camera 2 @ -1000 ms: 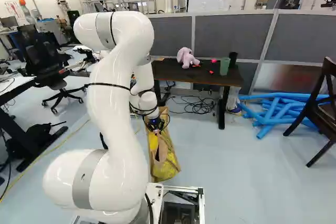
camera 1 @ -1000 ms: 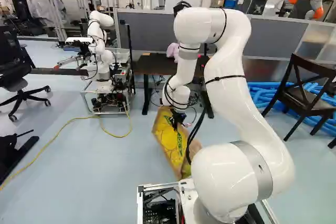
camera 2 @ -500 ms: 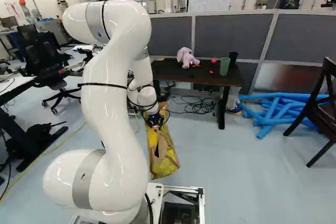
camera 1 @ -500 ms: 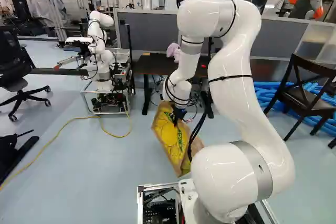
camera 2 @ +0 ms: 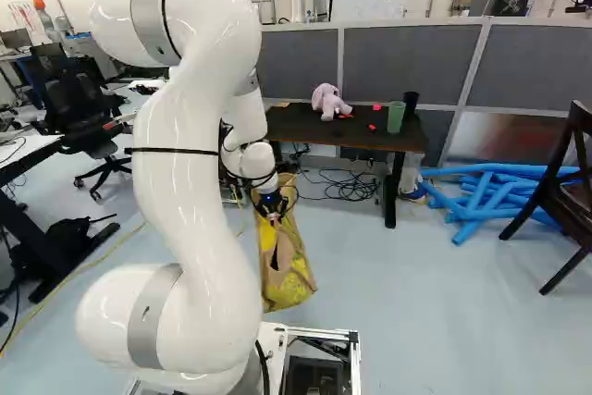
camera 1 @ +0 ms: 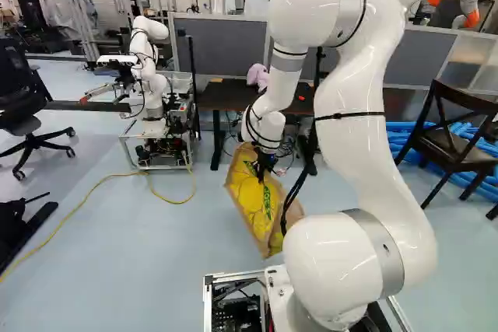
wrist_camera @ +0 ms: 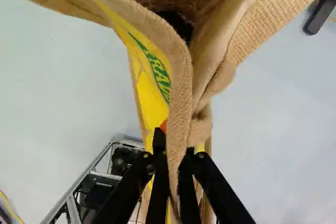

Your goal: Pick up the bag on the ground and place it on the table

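Observation:
In the left base view, my gripper (camera 1: 262, 173) is at the top of the yellow and tan bag (camera 1: 259, 201). The wrist view has the gripper (wrist_camera: 174, 156) shut on the bag's burlap edge (wrist_camera: 181, 93), with cloth pinched between both fingers. The bag's mouth gapes ahead of the fingers, showing a patterned lining. The bag (camera 2: 289, 270) is upright and slightly tilted in the right base view; whether its bottom touches the floor I cannot tell. Beyond it stands the dark table (camera 2: 370, 134).
A pink plush toy (camera 2: 328, 101) and a green cup (camera 2: 396, 117) are on the table, cables (camera 2: 347, 187) below it. Another robot (camera 1: 152, 75) stands left of the table in the left base view. Blue tubes (camera 2: 490, 193) and a wooden chair (camera 2: 573, 196) are to the right.
My arm's upper joints have risen and spread outward, and the gripper has shifted slightly with the bag's top in its grip. The bag's upper part leans a little differently. The base has not moved.

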Available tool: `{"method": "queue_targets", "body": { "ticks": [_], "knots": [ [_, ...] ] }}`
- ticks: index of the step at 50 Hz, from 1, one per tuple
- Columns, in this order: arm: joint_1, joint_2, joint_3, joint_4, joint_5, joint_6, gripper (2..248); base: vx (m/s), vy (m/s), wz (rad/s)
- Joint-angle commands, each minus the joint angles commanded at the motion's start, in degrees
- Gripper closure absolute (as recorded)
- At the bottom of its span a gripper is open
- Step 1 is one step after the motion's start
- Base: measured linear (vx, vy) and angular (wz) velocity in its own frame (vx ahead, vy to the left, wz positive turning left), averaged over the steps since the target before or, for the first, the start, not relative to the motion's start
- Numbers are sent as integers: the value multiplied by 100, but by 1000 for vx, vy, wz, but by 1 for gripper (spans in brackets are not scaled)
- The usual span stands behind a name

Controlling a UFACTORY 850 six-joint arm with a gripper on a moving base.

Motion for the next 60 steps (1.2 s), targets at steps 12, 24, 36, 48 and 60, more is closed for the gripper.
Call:
{"method": "queue_targets", "body": {
  "ticks": [12, 24, 36, 48, 60],
  "knots": [
    [-6, 246, 48, 0, -230, 0, 229, 0, 0, 0],
    [-12, 495, 97, 0, -459, 0, 229, 0, 0, 0],
    [-17, 746, 145, 0, -689, 0, 229, 0, 0, 0],
    [-22, 997, 188, 0, -919, 0, 229, 0, 0, 0],
    [-27, 1247, 224, 0, -1148, 0, 229, 0, 0, 0]
  ]
}}
